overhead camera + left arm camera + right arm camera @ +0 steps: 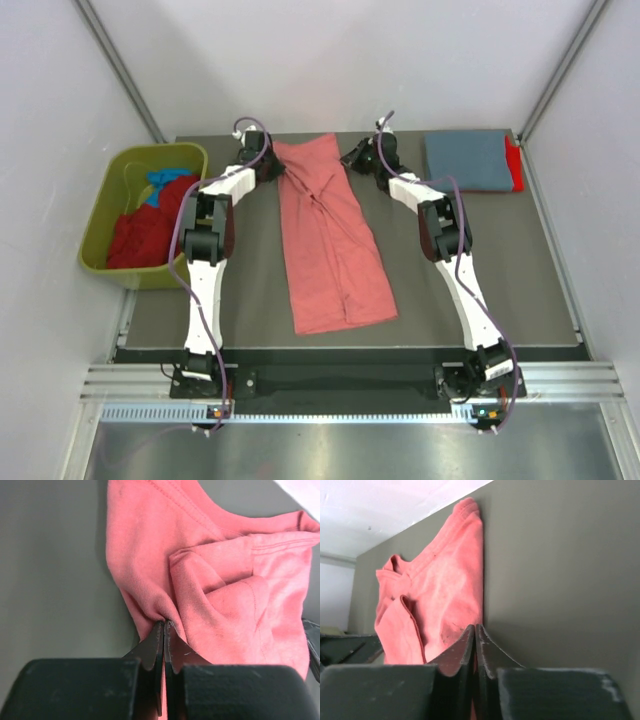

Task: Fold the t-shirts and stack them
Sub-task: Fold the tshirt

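Top external view is showing the long salmon-pink soft-cloth t-shirt [335, 250] lying lengthwise on the dark worktop [470, 260]. We are holding its far corners: left fingers [152, 647] and right fingers [487, 652] are both sitting clamped on the edge. We are judging it light, limp and prone to sagging.

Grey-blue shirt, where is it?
In the top view, the folded grey-blue shirt lies at the table's far right corner, a red shirt peeking out at its right edge. The right gripper, pinching the pink shirt, is just left of it.
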### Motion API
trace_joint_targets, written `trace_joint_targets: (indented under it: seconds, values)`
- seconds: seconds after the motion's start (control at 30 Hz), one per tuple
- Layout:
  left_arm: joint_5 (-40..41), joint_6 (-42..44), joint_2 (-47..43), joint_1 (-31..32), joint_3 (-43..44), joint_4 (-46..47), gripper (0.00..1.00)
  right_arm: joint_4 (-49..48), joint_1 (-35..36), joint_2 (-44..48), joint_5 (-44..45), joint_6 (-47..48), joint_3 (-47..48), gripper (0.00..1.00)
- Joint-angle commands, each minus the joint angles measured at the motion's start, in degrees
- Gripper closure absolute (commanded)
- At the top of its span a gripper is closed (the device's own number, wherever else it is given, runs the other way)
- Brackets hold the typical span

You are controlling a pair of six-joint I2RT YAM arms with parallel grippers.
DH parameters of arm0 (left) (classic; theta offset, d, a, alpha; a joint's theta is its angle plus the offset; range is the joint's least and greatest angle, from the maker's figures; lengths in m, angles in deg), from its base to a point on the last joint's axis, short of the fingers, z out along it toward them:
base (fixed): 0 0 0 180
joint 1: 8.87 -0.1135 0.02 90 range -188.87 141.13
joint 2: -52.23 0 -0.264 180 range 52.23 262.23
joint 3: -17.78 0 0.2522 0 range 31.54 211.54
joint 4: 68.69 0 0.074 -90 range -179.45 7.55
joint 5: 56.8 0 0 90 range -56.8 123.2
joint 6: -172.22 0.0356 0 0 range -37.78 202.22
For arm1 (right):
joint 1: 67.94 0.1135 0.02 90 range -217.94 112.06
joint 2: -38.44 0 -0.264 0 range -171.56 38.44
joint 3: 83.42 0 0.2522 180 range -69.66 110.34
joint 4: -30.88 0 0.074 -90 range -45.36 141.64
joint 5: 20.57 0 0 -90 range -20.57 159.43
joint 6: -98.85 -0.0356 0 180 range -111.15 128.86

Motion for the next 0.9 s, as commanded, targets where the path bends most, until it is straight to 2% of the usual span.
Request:
trace_joint_targets:
  seconds: [0.0, 0.13, 0.23, 0.4, 0.47, 0.5, 0.6, 0.7, 0.73, 0.8, 0.83, 0.87]
  values:
    - [-4.2, 1.6, 5.4, -0.5, -0.3, 1.5, 1.00, -0.7, -0.5, 0.1, 5.0, -0.9, 2.5, 1.00]
    - [-9.3, 2.7, 6.0, -0.5, 0.4, 4.0, 1.00, 0.9, -0.7, 2.7, 9.4, 0.9, 0.0, 1.00]
    - [-9.1, 6.1, 5.9, -0.6, 3.2, 0.4, 1.00, 0.3, -0.9, 6.1, 12.5, 1.5, -4.4, 1.00]
    - [-4.6, 11.2, -1.1, -2.0, 5.5, -12.4, 0.75, 3.6, -2.7, 10.9, 8.2, 2.1, -7.4, 0.98]
    - [-1.9, 12.3, -6.0, -2.4, 4.4, -15.6, 0.70, 3.5, -3.7, 16.5, 6.1, 2.5, -13.5, 0.90]
    - [-0.8, 13.2, -7.8, -2.6, 3.8, -16.9, 0.64, 3.7, -3.9, 18.8, 5.5, 2.8, -15.9, 0.88]
    - [0.1, 14.7, -14.6, -2.6, 1.1, -23.8, 0.61, 8.1, -4.8, 28.1, 3.6, 7.2, -24.6, 0.76]
    - [-5.0, 14.0, -22.3, -2.5, -5.8, -28.2, 0.59, 17.8, -4.9, 37.0, 3.6, 12.1, -30.5, 0.67]
    - [-7.3, 13.6, -26.7, -2.3, -11.6, -29.6, 0.60, 24.3, -4.7, 41.2, 3.0, 12.9, -32.0, 0.66]
    - [-14.1, 12.4, -32.2, -0.2, -19.5, -28.3, 0.60, 30.2, -4.5, 45.8, 1.5, 15.8, -37.9, 0.63]
    - [-13.9, 12.4, -37.5, 1.2, -26.8, -28.4, 0.60, 34.5, -4.3, 50.6, 1.1, 16.8, -43.7, 0.62]
    - [-12.4, 11.9, -40.4, 4.2, -30.2, -28.8, 0.60, 35.8, -4.0, 53.1, 1.1, 17.8, -46.9, 0.61]
